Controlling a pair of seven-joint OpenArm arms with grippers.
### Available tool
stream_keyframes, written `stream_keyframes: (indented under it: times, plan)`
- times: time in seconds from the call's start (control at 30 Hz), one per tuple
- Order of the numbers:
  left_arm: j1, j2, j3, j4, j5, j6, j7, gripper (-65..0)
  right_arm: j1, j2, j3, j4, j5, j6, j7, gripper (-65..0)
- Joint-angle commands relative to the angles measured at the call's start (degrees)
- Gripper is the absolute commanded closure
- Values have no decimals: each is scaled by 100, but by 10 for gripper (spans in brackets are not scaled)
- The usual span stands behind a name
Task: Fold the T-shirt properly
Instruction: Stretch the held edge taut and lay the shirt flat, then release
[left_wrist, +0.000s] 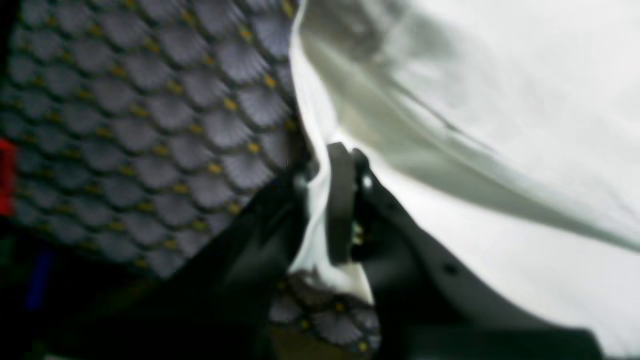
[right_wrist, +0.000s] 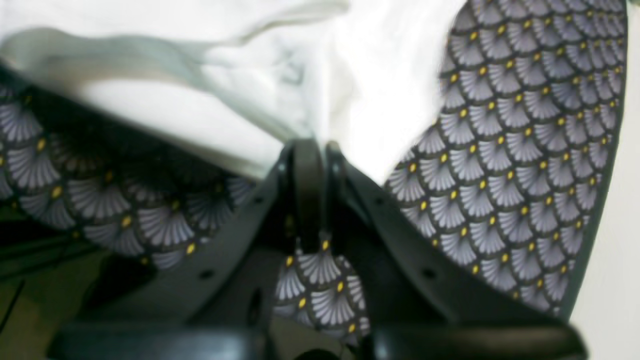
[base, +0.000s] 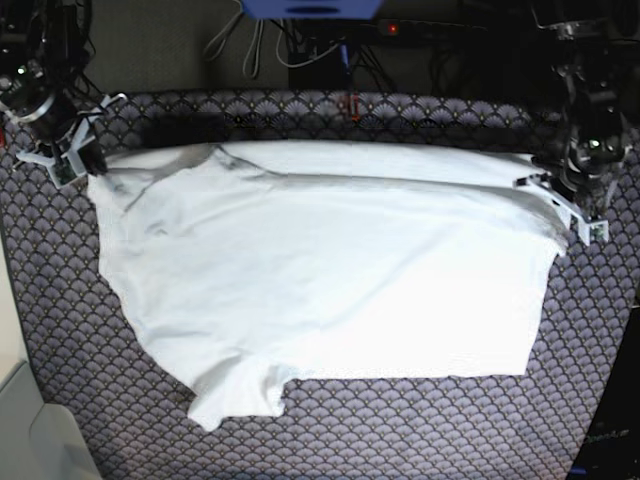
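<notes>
Now 1 T-shirt (base: 330, 270), 2 tools pinching it, L tool (left_wrist: 325, 200), R tool (right_wrist: 317, 187)

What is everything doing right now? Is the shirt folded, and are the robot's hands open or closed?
T-shirt: spread out on the table, wrinkly, its far edge lifted at both ends, not yet neatly folded.
Left hand: shut on the T-shirt's edge.
Right hand: shut on the T-shirt's edge.
Tablecloth: lying flat under the T-shirt.
</notes>
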Motion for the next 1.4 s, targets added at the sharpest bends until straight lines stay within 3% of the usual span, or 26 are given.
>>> stream_keyframes:
  times: [0.0,0.13,0.3,0.4,0.53,0.6,1.23,1.37]
  plan:
    - [-57,-153,-72,135,103,66,-11,-4,-10,160,80,109,32,-69,82,0]
    - [-57,-364,-54,100,103,57,15,-4,-1,213,265,100,41,-69,82,0]
    - [-48,-355,-37,73,103,57,33,-4,26,221,326,91,41,-69,82,0]
    - [-57,-364,-28,64,103,49,358,-4,34,274,326,127,41,-69,82,0]
    - [-92,-390,51,100,156,-496,630,-4,184,336,335,118,41,-69,82,0]
    - [-101,-390,51,126,156,-576,692,-4,237,336,449,118,32,-69,82,0]
    - [-48,-478,-160,108,147,-611,657,-4,-106,380,537,91,41,-69,82,0]
    - [-13,-478,-124,64,156,-611,674,-4,-133,221,572,91,41,-69,100,0]
